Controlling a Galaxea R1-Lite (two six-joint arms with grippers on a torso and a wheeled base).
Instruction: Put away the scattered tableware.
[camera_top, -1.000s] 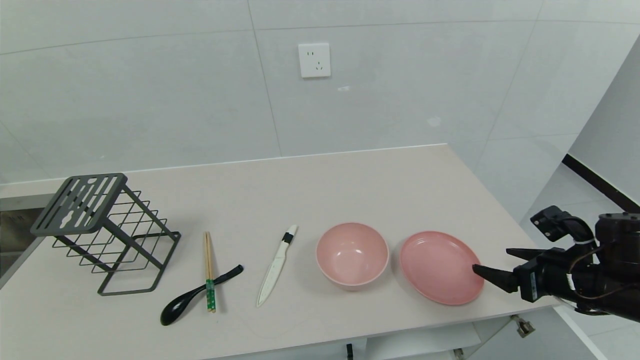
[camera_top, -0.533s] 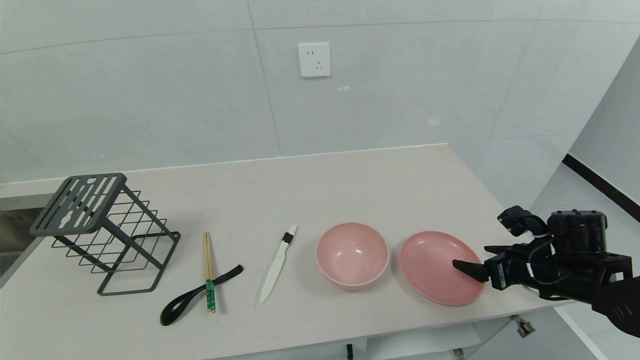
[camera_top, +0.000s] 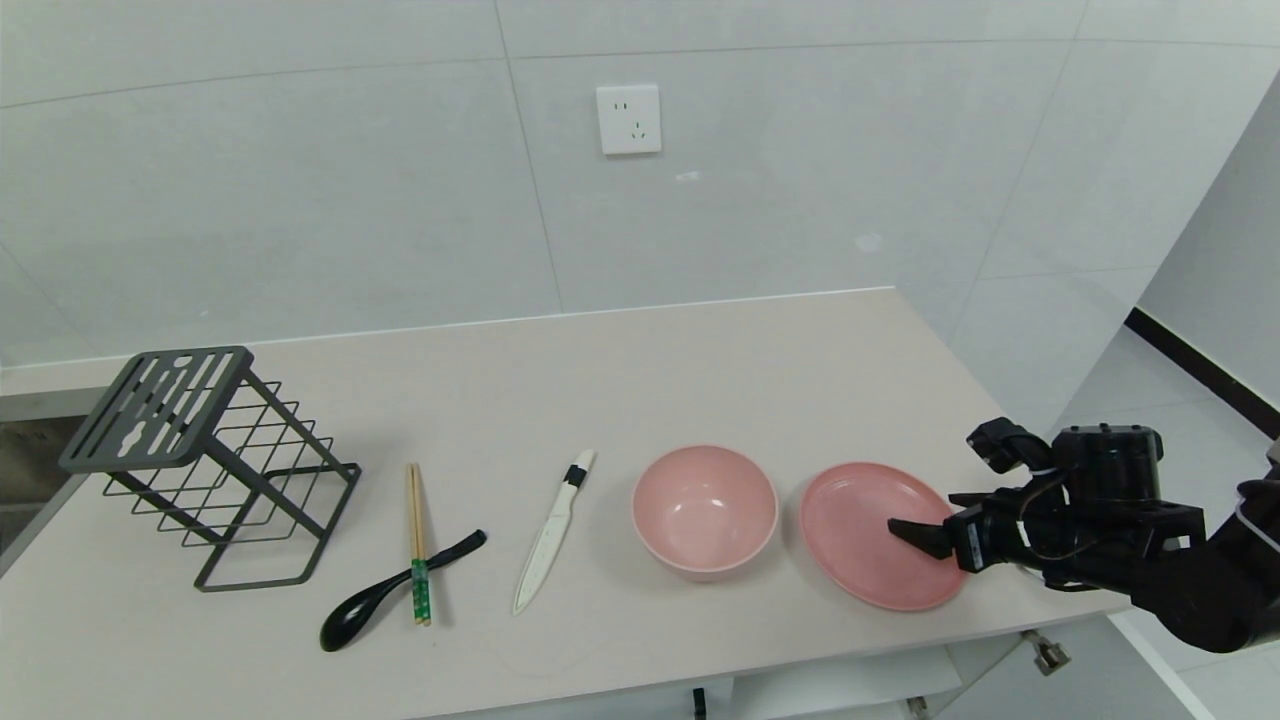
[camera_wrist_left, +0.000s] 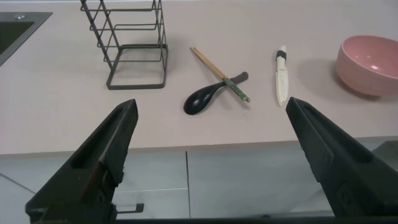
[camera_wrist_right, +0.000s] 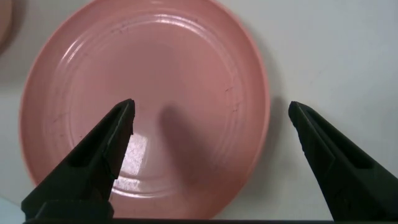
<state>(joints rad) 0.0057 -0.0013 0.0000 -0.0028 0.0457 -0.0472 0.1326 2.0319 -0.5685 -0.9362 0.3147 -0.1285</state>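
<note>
A pink plate (camera_top: 860, 540) (camera_wrist_right: 155, 56) lies near the counter's front right, and my right gripper (camera_top: 920, 512) (camera_wrist_right: 208, 109) hangs open over its right half with nothing between the fingers. Left of the plate stands a pink bowl (camera_top: 705, 510) (camera_wrist_left: 370, 62). Further left lie a white knife (camera_top: 552, 532) (camera_wrist_left: 282, 74), wooden chopsticks (camera_top: 418, 545) (camera_wrist_left: 217, 65) and a black spoon (camera_top: 390, 592) (camera_wrist_left: 208, 98) crossing under them. My left gripper (camera_wrist_left: 210, 102) is open and empty, off the counter's front edge.
A dark wire rack (camera_top: 200, 460) (camera_wrist_left: 134, 37) stands at the counter's left, beside a sink (camera_wrist_left: 15, 31). The counter's right edge runs just past the plate. A wall socket (camera_top: 629, 119) sits on the tiled wall behind.
My right gripper has moved left from the counter's right edge to above the plate, staying open. The tableware has not moved.
</note>
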